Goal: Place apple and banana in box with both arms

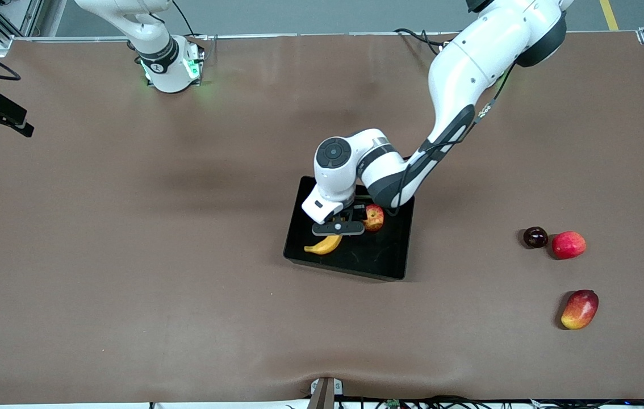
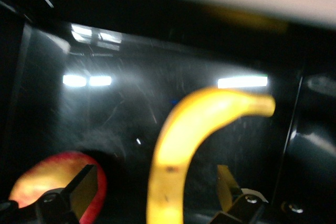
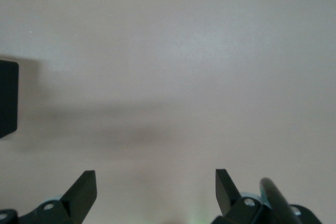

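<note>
Three stray fruits lie well apart from the box toward the left arm's end of the table: a small dark cherry-like fruit (image 1: pixel 535 237) touching a smooth pink-red fruit (image 1: pixel 569 245), and at about five o'clock from them, nearer the front camera, a red-and-yellow mango (image 1: pixel 580 309). The left arm's white wrist hangs over the box and covers part of its floor.

The box (image 1: pixel 380 256) is a glossy black tray near the table's middle. In it lies the banana (image 1: pixel 325 245), curved and yellow, with the mottled red-and-yellow apple (image 1: pixel 374 217) at about two o'clock from it. The left gripper (image 1: pixel 338 228) sits low over the banana, its fingers (image 2: pixel 84 187) spread wide on either side of the fruit and apparently not gripping it, though the wrist view is blurred.

The right gripper (image 3: pixel 156 190) waits over bare table near its base, fingers wide and holding nothing.

The table (image 1: pixel 129 255) is covered in a plain brown mat, with metal framing and cables at its edges.
</note>
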Robot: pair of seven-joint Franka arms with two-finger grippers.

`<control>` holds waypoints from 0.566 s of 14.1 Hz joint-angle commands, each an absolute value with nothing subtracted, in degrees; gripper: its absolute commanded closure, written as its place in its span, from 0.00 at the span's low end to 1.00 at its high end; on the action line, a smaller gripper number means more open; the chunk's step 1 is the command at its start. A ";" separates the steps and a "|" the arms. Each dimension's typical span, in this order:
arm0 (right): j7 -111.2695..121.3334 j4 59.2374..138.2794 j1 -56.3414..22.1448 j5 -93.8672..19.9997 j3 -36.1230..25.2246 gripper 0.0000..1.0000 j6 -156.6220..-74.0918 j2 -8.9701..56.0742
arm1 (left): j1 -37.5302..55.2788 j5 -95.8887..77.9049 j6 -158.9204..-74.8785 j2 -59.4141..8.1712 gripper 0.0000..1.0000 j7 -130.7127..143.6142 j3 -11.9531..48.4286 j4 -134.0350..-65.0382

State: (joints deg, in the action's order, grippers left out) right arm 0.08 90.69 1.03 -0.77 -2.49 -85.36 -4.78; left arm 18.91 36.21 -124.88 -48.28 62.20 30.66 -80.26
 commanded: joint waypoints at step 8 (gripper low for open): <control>-1.05 90.35 0.97 -1.05 -2.37 0.00 -84.81 -5.63 | 2.65 23.91 -115.76 -29.46 0.00 43.62 32.78 -81.65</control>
